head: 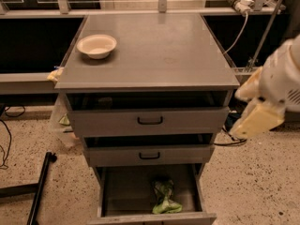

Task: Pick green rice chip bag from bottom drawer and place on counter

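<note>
The bottom drawer [117, 191] stands pulled out at the foot of the cabinet, its front panel cut off by the lower edge of the view, so only its dim grey interior and side walls show. The green rice chip bag [164, 198] lies crumpled on the drawer's floor, right of the middle and towards the front; its print is too dark to make out. Above it, the middle drawer [149, 155] and the top drawer [150, 120] are each open a little, and the gaps behind their fronts are black, hiding whatever is inside. A small yellowish scrap [55, 74] at the left edge of the counter [159, 55] cannot be identified. A white bowl [96, 46] sits on this surface near its back left corner. The arm [283, 74] enters from the right edge, blurred and partly out of view, a bulky white body well right of the cabinet and level with the front part of the counter. From it the pale yellow gripper [255, 121] slants down and to the left, near the cabinet's right side but apart from it, holding nothing that can be seen; whether it is open or closed cannot be told.
</note>
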Controlling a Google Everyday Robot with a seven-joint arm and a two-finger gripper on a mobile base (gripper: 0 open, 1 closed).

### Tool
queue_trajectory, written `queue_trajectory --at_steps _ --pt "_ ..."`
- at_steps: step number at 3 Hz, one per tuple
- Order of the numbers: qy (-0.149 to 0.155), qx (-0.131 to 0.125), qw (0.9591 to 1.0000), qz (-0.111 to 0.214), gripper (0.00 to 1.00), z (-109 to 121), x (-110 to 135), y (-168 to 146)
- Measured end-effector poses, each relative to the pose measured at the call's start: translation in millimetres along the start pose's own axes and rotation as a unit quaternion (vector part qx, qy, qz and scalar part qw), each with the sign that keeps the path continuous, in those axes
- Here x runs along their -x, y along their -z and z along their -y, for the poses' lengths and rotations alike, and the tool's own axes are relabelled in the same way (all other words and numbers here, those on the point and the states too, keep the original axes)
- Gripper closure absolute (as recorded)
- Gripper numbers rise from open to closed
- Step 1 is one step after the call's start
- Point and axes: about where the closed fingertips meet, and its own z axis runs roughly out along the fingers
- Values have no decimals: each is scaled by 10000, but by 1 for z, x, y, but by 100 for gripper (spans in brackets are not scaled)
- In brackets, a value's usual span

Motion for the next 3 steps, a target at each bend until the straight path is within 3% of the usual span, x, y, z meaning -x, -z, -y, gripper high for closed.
queue_trajectory --at_steps 1,2,3 --pt "-266 257 9987 352 64 -35 9 -65" --pt "-521 710 9947 536 88 -73 10 -156" --pt "-583 741 9942 517 100 -89 0 -188"
